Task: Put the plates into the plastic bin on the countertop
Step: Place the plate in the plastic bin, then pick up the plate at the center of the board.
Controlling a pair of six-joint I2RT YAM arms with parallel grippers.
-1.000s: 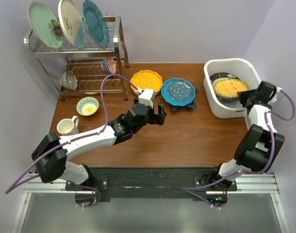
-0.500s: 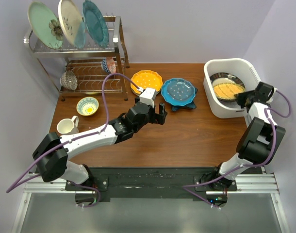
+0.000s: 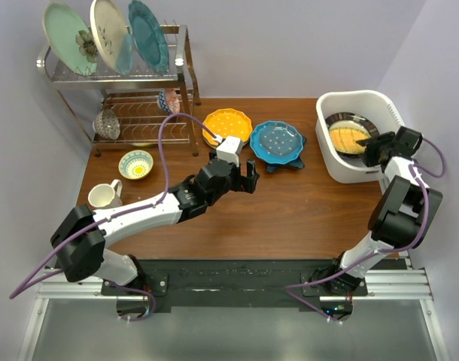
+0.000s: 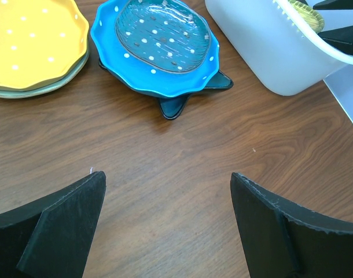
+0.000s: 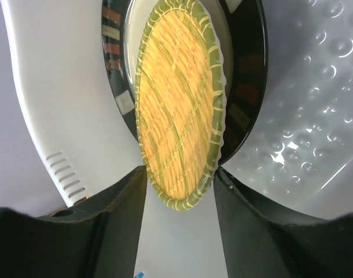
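**Desk:** Where is your right hand?

**Operator:** My right gripper [image 5: 179, 174] hangs over the near right part of the plastic bin [image 5: 46, 87], at the far right of the table [image 4: 176, 150]. Its jaws stand partway apart with nothing pinched between them. The yellow gridded plate [image 5: 179, 110] lies with its near edge still between them, resting on the dark-rimmed plate [image 5: 249, 75] inside the bin.

**Desk:** Why stacked?

**Operator:** I judge the bin is barely wider than one plate, so they can only go one on another.

**Desk:** And the left?

**Operator:** My left gripper [image 4: 168, 176] hovers wide open and empty above bare wood. It points at the blue star-shaped plate [image 4: 136, 81], which has the yellow scalloped plate [image 4: 32, 46] to its left. Both lie on the table, outside the bin. I'd take the blue one next, and its low rim calls for a shallow approach.
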